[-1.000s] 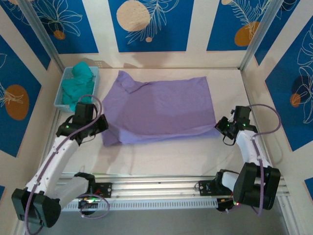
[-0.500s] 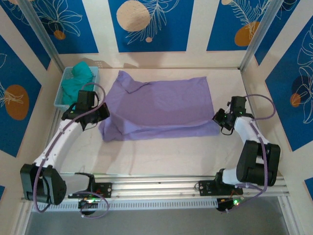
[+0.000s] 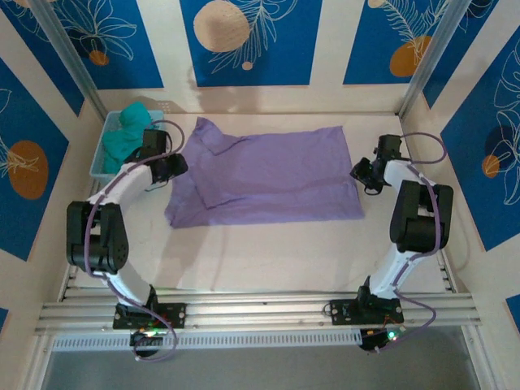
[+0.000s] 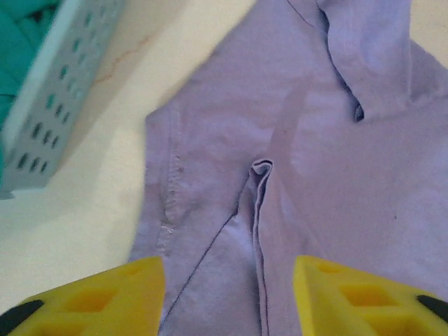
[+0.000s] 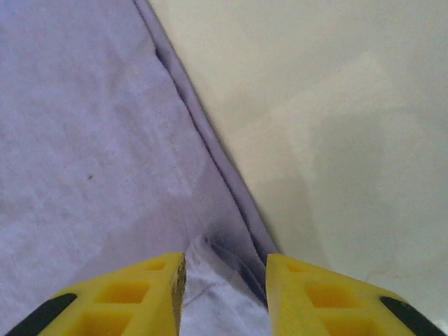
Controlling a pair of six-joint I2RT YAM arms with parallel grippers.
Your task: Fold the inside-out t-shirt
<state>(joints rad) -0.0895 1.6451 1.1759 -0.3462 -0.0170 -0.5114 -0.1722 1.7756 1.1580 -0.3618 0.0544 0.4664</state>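
Robot lab test cell, bimanual bench rig.
Left arm [image 3: 122, 183] and right arm [image 3: 414, 215] are bolted to an aluminium rail [image 3: 260, 307] at the near edge of the desk [image 3: 268, 252], with a slotted cable duct [image 3: 260, 340] in front of it. The desk is boxed in by aluminium frame posts [image 3: 69, 57] and wall panels [image 3: 244, 41] printed with blue leaf-and-circle art. Props on the desk: a lavender t-shirt [image 3: 276, 179] laid flat and a plastic basket [image 3: 96, 166] of teal cloth [image 3: 130, 138] at far left.
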